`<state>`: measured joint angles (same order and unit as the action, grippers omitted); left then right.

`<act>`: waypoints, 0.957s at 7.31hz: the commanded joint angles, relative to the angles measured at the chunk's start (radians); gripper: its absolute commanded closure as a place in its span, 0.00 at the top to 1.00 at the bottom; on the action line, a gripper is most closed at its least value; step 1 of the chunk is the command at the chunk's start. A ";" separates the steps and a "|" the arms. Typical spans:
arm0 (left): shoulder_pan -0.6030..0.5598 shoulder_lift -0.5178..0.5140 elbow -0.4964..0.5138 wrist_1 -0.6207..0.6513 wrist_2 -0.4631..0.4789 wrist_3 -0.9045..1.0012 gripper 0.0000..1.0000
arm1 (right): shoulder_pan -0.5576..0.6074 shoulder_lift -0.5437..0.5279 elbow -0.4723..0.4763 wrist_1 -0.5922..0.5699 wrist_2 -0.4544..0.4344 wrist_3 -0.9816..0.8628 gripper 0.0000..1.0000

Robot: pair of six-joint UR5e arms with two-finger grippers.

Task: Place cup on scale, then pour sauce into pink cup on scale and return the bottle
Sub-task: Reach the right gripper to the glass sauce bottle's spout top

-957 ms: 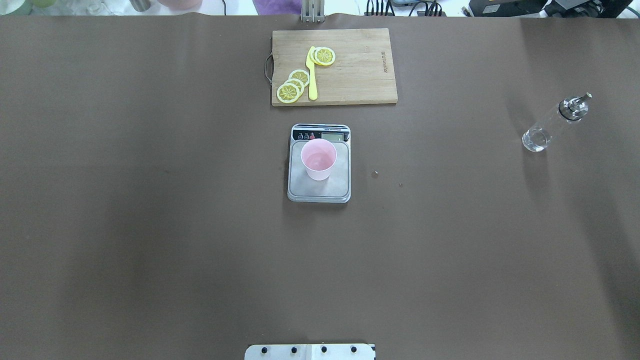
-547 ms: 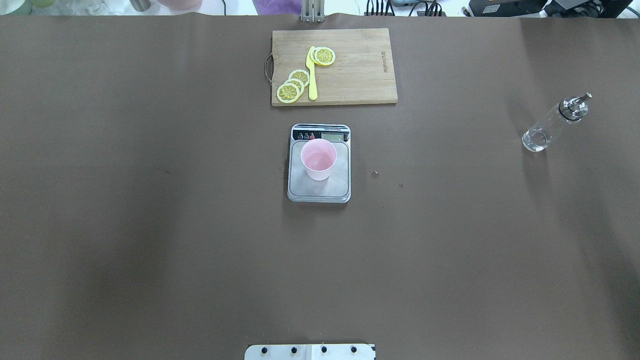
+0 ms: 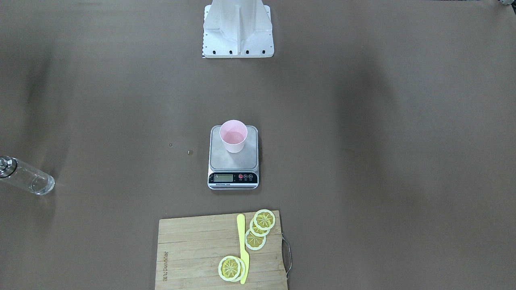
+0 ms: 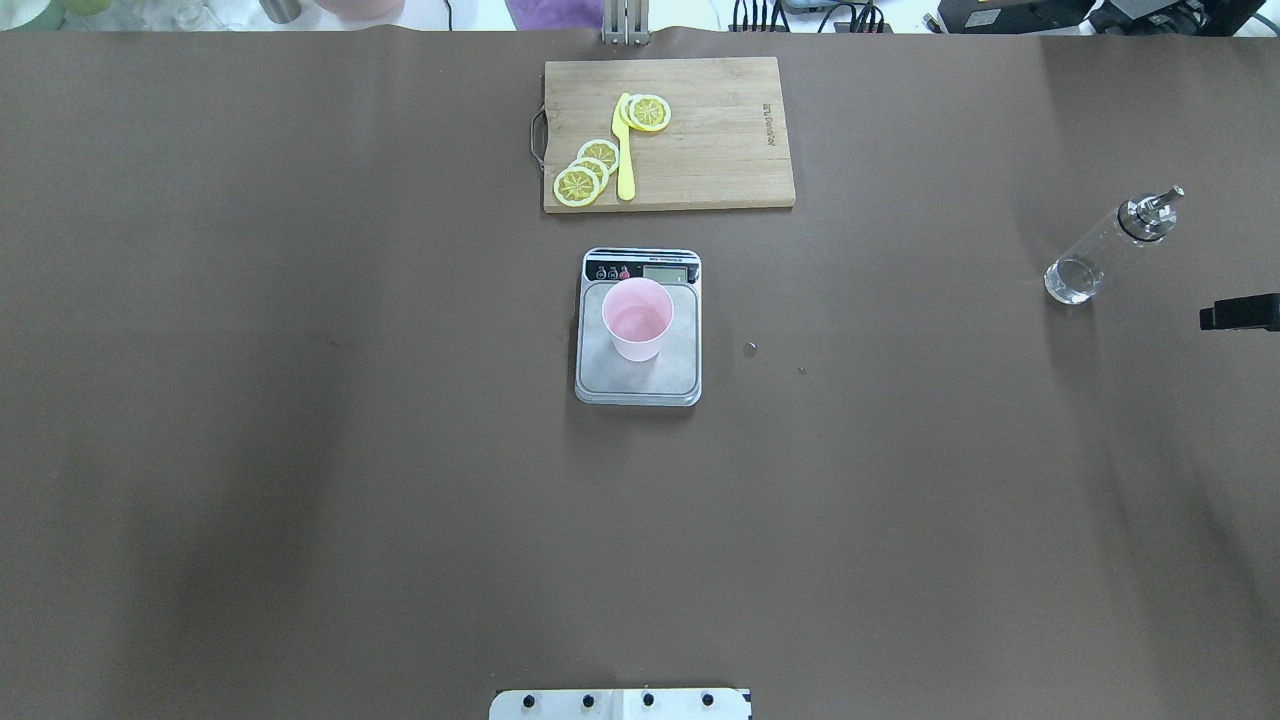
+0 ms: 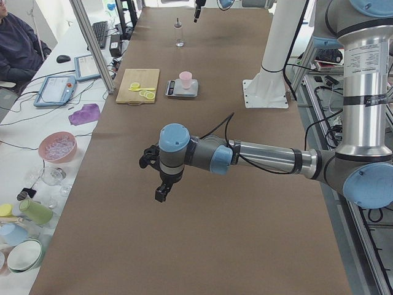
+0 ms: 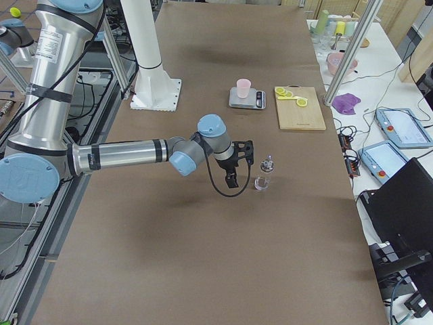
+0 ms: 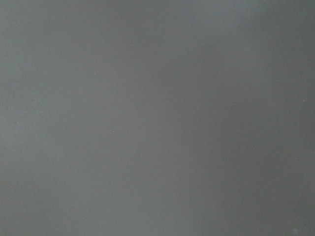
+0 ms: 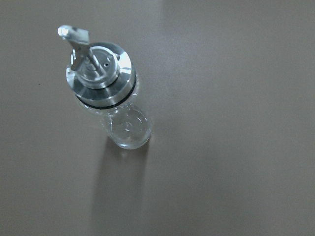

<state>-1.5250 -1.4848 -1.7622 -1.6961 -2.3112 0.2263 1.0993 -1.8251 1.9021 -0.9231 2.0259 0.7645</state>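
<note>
Freshly slid into view, the right gripper (image 4: 1238,313), empty, whether open or closed impossible to tell, is lined up beside the upright clear silver-spouted bottle (image 4: 1105,248) for pouring, with the pale pink plastic cup (image 4: 637,318) parked on the silver-grey digital scale (image 4: 640,385).

Pink cup (image 4: 637,318) stands upright on the scale (image 4: 638,385); clear bottle (image 4: 1095,255) upright, well apart.

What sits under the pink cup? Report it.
The cup stands upright on the scale, on its silver platform. The patch directly beneath its base is hidden by the cup.
</note>
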 commanded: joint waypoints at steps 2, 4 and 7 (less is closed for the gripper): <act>0.002 -0.008 0.020 0.145 -0.002 0.005 0.98 | -0.071 0.006 -0.003 0.035 -0.106 0.007 1.00; 0.002 -0.005 0.020 0.131 0.000 0.007 0.98 | -0.151 0.029 -0.073 0.134 -0.211 0.051 1.00; 0.002 -0.005 0.018 0.121 0.003 0.007 0.98 | -0.231 0.107 -0.214 0.292 -0.320 0.128 1.00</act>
<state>-1.5232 -1.4896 -1.7435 -1.5716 -2.3097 0.2331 0.8962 -1.7399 1.7358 -0.6764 1.7505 0.8804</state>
